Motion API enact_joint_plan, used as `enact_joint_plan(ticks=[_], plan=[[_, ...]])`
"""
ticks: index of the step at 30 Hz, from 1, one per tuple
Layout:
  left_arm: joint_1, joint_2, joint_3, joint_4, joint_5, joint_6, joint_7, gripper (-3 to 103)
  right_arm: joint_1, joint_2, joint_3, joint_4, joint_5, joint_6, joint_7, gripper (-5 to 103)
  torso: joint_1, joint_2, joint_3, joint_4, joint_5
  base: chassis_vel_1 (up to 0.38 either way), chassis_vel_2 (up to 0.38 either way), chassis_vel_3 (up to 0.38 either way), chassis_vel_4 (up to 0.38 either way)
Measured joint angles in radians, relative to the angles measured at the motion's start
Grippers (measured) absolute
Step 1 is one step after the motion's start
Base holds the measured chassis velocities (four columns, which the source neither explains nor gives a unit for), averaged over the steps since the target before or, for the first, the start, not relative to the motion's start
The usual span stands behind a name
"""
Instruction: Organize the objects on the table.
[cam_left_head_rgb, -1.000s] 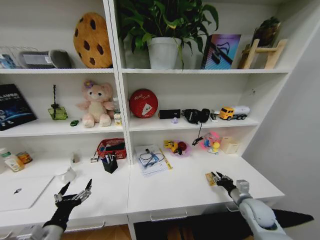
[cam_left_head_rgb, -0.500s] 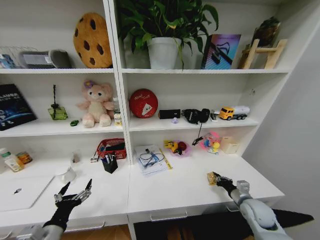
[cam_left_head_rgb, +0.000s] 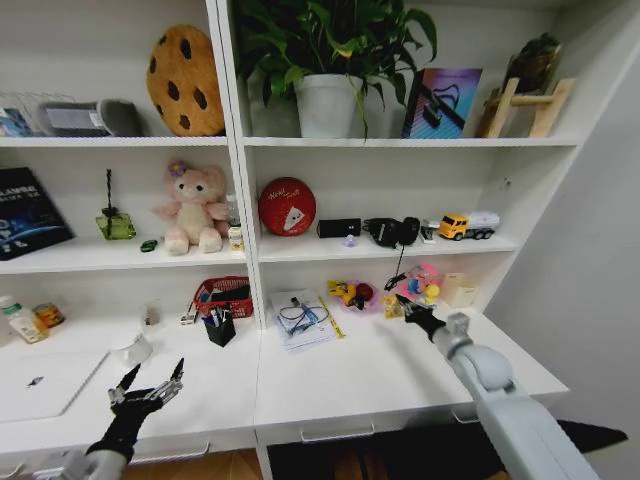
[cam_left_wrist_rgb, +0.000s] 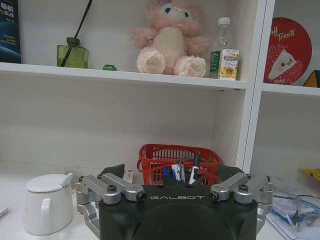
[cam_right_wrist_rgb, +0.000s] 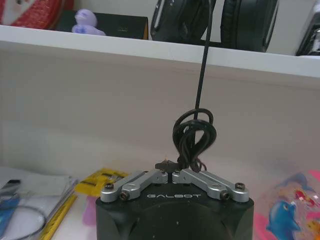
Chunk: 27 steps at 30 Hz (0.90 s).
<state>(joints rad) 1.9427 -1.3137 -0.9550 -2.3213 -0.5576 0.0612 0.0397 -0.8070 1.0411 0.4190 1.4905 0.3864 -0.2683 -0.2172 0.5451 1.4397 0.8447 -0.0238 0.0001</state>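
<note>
Right gripper (cam_left_head_rgb: 404, 303) is up over the back of the white surface (cam_left_head_rgb: 390, 375), jaws pinched on a small yellow packet (cam_left_head_rgb: 392, 309), mostly hidden, so its long axis is impossible to call. Left gripper (cam_left_head_rgb: 148, 383) hovers by the silver laptop (cam_left_head_rgb: 40, 383), jaws spread wide, holding nothing.

A home study corner, or a room staged as one.

A white desk (cam_left_head_rgb: 380, 375) is joining a tall white shelf unit (cam_left_head_rgb: 238, 200) that is carrying a pink plush bear (cam_left_head_rgb: 195, 208), a cookie-shaped cushion (cam_left_head_rgb: 185, 80), a potted plant (cam_left_head_rgb: 328, 60), headphones (cam_left_head_rgb: 393, 231), a toy truck (cam_left_head_rgb: 468, 225) and a red tin (cam_left_head_rgb: 287, 206); a silver laptop (cam_left_head_rgb: 45, 383) is lying on the desk.
</note>
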Motion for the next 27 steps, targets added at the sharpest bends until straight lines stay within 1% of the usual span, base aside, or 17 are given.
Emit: enact_joint_plan(ticks=[3,4,5,6,7,8,10,13,14,15,18,19,22,23,25,26,27], plan=[[0.0,0.0,0.0,0.0,0.0,0.0,0.0,100,0.183,0.077,-0.073,-0.194,-0.023,0.026,-0.015,0,0.0,0.0,0.0,0.001,-0.0011,0.0,0.0,0.0,0.0],[0.0,0.0,0.0,0.0,0.0,0.0,0.0,100,0.183,0.077,-0.073,-0.194,-0.023,0.026,-0.015,0,0.0,0.0,0.0,0.001,-0.0011,0.0,0.0,0.0,0.0],[0.0,0.0,0.0,0.0,0.0,0.0,0.0,100,0.234,0.118,-0.091,-0.276,-0.041,0.043,-0.031,0,0.0,0.0,0.0,0.0009,-0.0006,0.0,0.0,0.0,0.0],[0.0,0.0,0.0,0.0,0.0,0.0,0.0,100,0.26,0.144,-0.099,-0.326,-0.057,0.054,-0.04,0,0.0,0.0,0.0,0.0009,0.0001,0.0,0.0,0.0,0.0],[0.0,0.0,0.0,0.0,0.0,0.0,0.0,100,0.284,0.169,-0.104,-0.371,-0.072,0.067,-0.046,0,0.0,0.0,0.0,0.0008,0.0,0.0,0.0,0.0,0.0],[0.0,0.0,0.0,0.0,0.0,0.0,0.0,100,0.284,0.169,-0.104,-0.371,-0.072,0.067,-0.046,0,0.0,0.0,0.0,0.0008,0.0,0.0,0.0,0.0,0.0],[0.0,0.0,0.0,0.0,0.0,0.0,0.0,100,0.301,0.194,-0.111,-0.418,-0.091,0.076,-0.051,0,0.0,0.0,0.0,0.0005,-0.0004,0.0,0.0,0.0,0.0],[0.0,0.0,0.0,0.0,0.0,0.0,0.0,100,0.301,0.199,-0.11,-0.432,-0.119,0.082,-0.051,0,0.0,0.0,0.0,-0.0001,-0.0001,0.0,0.0,0.0,0.0],[0.0,0.0,0.0,0.0,0.0,0.0,0.0,100,0.297,0.198,-0.107,-0.443,-0.144,0.101,-0.051,0,0.0,0.0,0.0,-0.0001,-0.0004,0.0,0.0,0.0,0.0],[0.0,0.0,0.0,0.0,0.0,0.0,0.0,100,0.297,0.198,-0.107,-0.443,-0.144,0.101,-0.051,0,0.0,0.0,0.0,-0.0001,-0.0004,0.0,0.0,0.0,0.0],[0.0,0.0,0.0,0.0,0.0,0.0,0.0,100,0.279,0.182,-0.104,-0.437,-0.158,0.117,-0.05,16,0.0,0.0,0.0,0.0,0.0,0.0,0.0,0.0,0.0],[0.0,0.0,0.0,0.0,0.0,0.0,0.0,100,0.279,0.182,-0.104,-0.437,-0.158,0.117,-0.05,16,0.0,0.0,0.0,0.0,0.0,0.0,0.0,0.0,0.0],[0.0,0.0,0.0,0.0,0.0,0.0,0.0,100,0.229,0.131,-0.106,-0.35,-0.138,0.117,-0.047,32,0.0,0.0,0.0,0.0008,0.0001,0.0,0.0,0.0,0.0],[0.0,0.0,0.0,0.0,0.0,0.0,0.0,100,0.229,0.131,-0.106,-0.35,-0.138,0.117,-0.047,32,0.0,0.0,0.0,0.0008,0.0001,0.0,0.0,0.0,0.0],[0.0,0.0,0.0,0.0,0.0,0.0,0.0,100,0.139,0.049,-0.104,-0.2,-0.103,0.097,-0.036,43,0.0,0.0,0.0,0.0005,-0.0001,0.0,0.0,0.0,0.0],[0.0,0.0,0.0,0.0,0.0,0.0,0.0,100,0.139,0.049,-0.104,-0.2,-0.103,0.097,-0.036,43,0.0,0.0,0.0,0.0005,-0.0001,0.0,0.0,0.0,0.0],[0.0,0.0,0.0,0.0,0.0,0.0,-0.001,100,0.065,0.001,-0.093,-0.101,-0.054,0.068,-0.025,48,0.0,0.0,0.0,0.0002,-0.0007,0.0,0.0,0.0,0.0]])
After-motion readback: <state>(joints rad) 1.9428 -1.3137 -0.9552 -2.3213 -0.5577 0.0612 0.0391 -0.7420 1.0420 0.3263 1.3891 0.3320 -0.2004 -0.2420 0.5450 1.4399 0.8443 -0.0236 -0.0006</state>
